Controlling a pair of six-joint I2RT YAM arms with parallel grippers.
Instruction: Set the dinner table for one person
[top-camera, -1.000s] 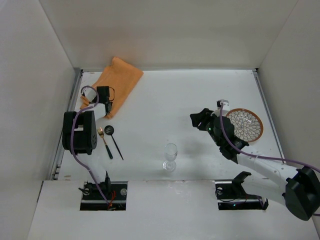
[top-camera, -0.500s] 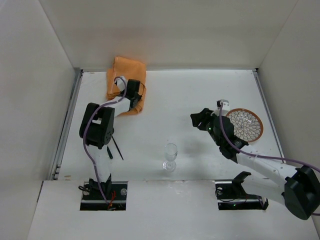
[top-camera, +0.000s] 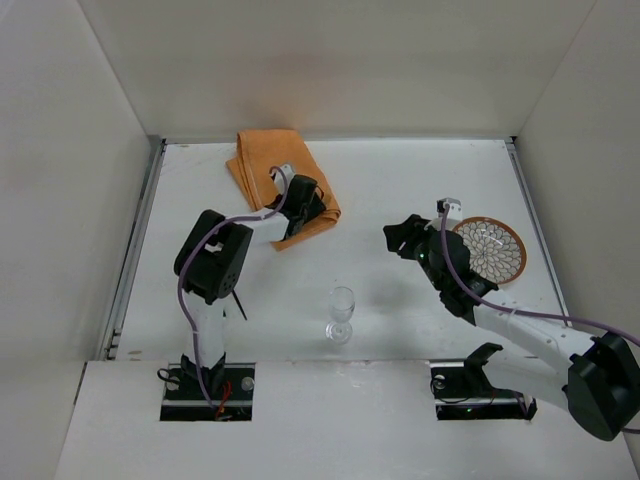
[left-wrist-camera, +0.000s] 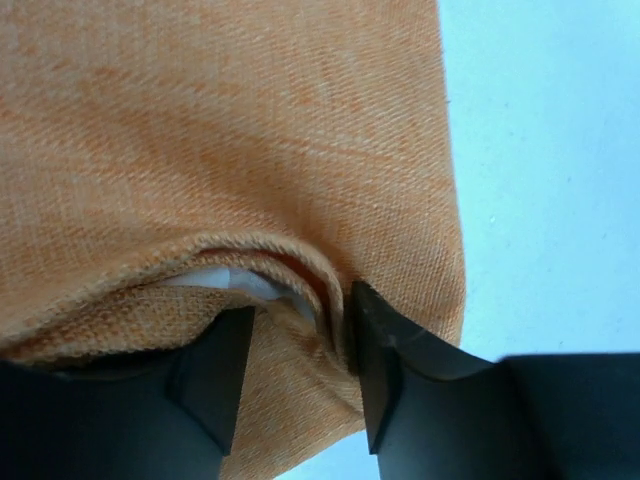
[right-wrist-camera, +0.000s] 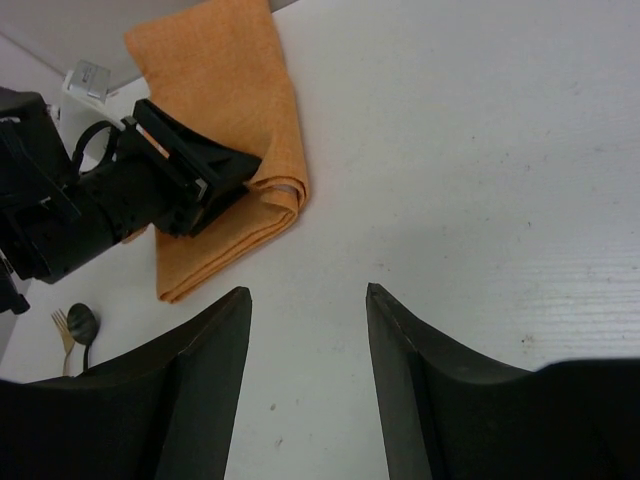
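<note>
Noting orange mat (top-camera: 265, 160): soft, limp; pinch its folded edge. Left gripper (left-wrist-camera: 298, 310) narrow astride fold, grip unclear; right gripper (right-wrist-camera: 306, 295) wide, empty.

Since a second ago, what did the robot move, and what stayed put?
The left arm swung from the left side toward the middle, dragging the orange cloth rightward along the far edge of the dinner table. Its jaws now stand apart around a fold, so they seem to be letting go. The wine glass, plate and right arm stayed put.
</note>
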